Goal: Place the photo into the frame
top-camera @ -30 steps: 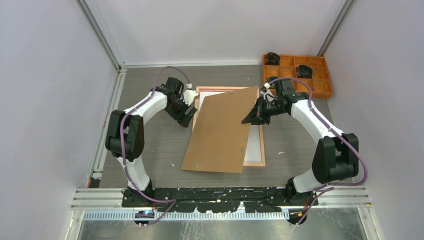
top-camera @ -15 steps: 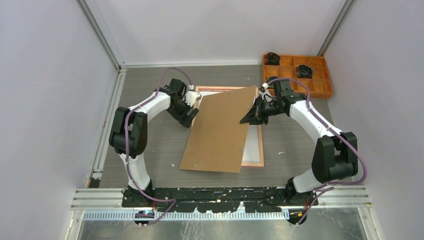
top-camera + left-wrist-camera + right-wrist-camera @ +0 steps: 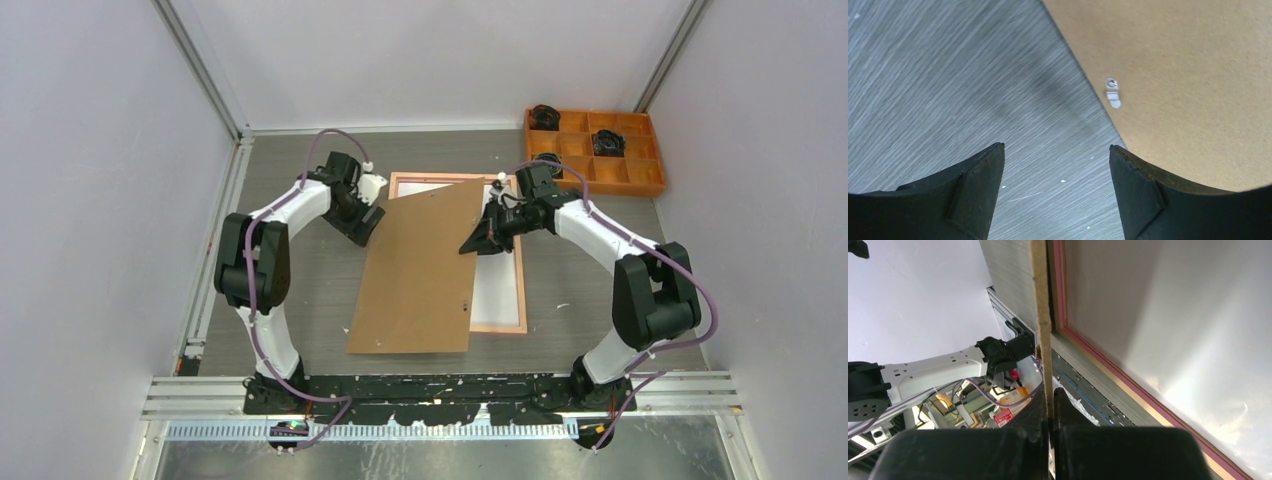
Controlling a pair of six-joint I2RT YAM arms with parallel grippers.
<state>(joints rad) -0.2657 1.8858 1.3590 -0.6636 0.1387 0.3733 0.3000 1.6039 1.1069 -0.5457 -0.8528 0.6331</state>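
Note:
The frame (image 3: 524, 280) lies flat on the table, and its pink border (image 3: 1128, 385) surrounds a pale glossy surface (image 3: 1173, 315). The photo is hidden; no seascape shows. A plain brown backing board (image 3: 420, 270) slants over the frame's left part, with its near end reaching the table. My right gripper (image 3: 472, 246) is shut on the board's right edge, which runs as a thin strip (image 3: 1040, 300) into that gripper (image 3: 1050, 395). My left gripper (image 3: 362, 232) hangs open by the board's upper left corner. In the left wrist view this gripper (image 3: 1055, 147) is over bare table, with the board (image 3: 1188, 75) to its right.
An orange compartment tray (image 3: 600, 188) stands at the back right with black items (image 3: 608, 141) in it. A small metal tab (image 3: 1113, 93) sits on the board near its edge. Grey walls and rails close in the table on three sides.
My right gripper has carried the board left and toward the near edge, uncovering more of the frame's right part. My left gripper has drawn back to the left.

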